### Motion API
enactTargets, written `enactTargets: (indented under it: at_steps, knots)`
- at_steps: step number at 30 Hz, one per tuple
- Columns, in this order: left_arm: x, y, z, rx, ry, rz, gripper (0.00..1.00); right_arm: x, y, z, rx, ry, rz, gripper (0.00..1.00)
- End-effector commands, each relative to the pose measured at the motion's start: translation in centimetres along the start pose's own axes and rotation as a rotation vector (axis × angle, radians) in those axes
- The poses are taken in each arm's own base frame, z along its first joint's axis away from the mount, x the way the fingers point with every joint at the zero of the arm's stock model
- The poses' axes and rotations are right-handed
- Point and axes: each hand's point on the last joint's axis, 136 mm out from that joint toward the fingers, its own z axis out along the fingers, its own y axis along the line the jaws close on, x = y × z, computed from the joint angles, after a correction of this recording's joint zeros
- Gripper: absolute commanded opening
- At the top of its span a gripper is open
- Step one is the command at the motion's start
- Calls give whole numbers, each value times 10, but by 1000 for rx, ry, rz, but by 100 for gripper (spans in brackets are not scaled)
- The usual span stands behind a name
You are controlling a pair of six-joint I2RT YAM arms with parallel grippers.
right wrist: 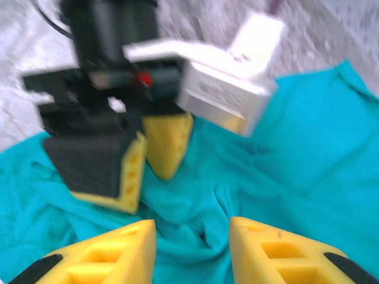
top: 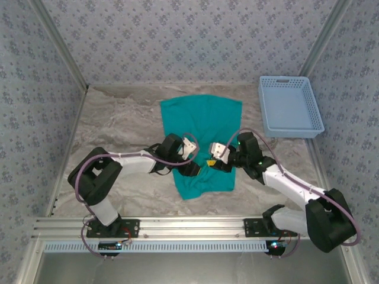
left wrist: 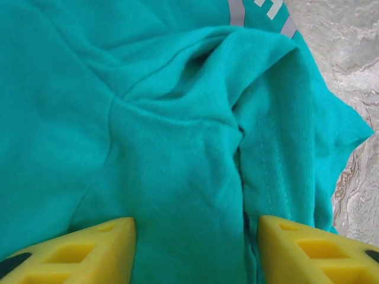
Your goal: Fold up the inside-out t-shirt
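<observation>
Here, table [top: 118, 127]: a pale, marbled grey surface with patterned walls on three sides
Inside-out t-shirt [top: 201, 118]: teal-green, lying in the middle of the table; the far part is smooth and roughly rectangular, while the near part narrows and is rumpled where the two arms meet above it
Shirt from the left wrist: the cloth [left wrist: 166, 148] lies in soft folds, with a stitched seam running down towards the right-hand fingertip; one edge lies over the bare table [left wrist: 355, 53] at the right
Grey print [left wrist: 237, 12]: pale grey strips on the cloth at the top edge, too cropped to read
Left pincer [top: 190, 170]: low over the near half of the shirt, turned towards the other arm; the jaws stand moderately apart and flat cloth lies under the gap, with nothing pinched between them
Left fingertips [left wrist: 89, 248]: yellow wedges at the bottom corners of the wrist view, well apart from each other
Right pincer [top: 213, 161]: just beside the left one, facing it across the rumpled cloth
Right pincer from its own wrist [right wrist: 192, 254]: the yellow jaws stand parted, rather narrowly, over a raised crease of the shirt [right wrist: 308, 154]; nothing is clamped, though the view is blurred
Left pincer seen from the right wrist [right wrist: 148, 160]: black and yellow fingers pointing down onto the cloth, close ahead
Basket [top: 289, 109]: light blue plastic, at the far right of the table, well apart from the shirt
</observation>
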Motion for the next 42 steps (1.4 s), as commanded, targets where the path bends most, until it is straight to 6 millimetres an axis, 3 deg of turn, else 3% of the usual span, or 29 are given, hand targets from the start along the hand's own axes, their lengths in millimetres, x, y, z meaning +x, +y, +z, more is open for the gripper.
enactTargets:
  at_steps: [1,2,3,5,7,10,17,21,28,31,35,38,40,42]
  knots:
    - [-9,-6,0,23,23,45,36,-20,20,1,-72,-131,-155,38]
    - [-13,-4,-2,21,20,24,20,-18,25,2,-84,-127,-178,39]
    - [-16,-5,-6,43,13,3,11,-17,28,3,-92,-122,-189,39]
    - [-29,-16,-20,150,-39,-39,3,-13,34,5,-107,-102,-215,38]
    - [-38,-33,-35,286,-85,-62,3,-9,38,6,-116,-79,-231,38]
    - [-37,-45,-46,357,-77,-78,0,-5,39,11,-112,-59,-242,38]
    - [-39,-62,-56,487,-79,-164,0,0,15,31,74,37,-308,41]
    - [-36,-60,-56,479,-70,-183,0,6,1,34,173,66,-333,42]
    - [-34,-50,-54,478,-61,-263,0,19,-2,35,197,93,-338,42]
    - [-33,-50,-55,495,-51,-291,0,22,-3,34,199,100,-360,37]
    - [-30,-47,-55,497,-41,-300,0,14,1,34,182,54,-375,4]
    - [-27,-41,-54,486,-40,-323,3,5,6,35,158,16,-388,0]
    - [-29,-38,-56,488,-54,-336,3,3,10,36,134,2,-389,2]
    - [-30,-36,-58,498,-65,-354,1,5,17,37,99,2,-382,21]
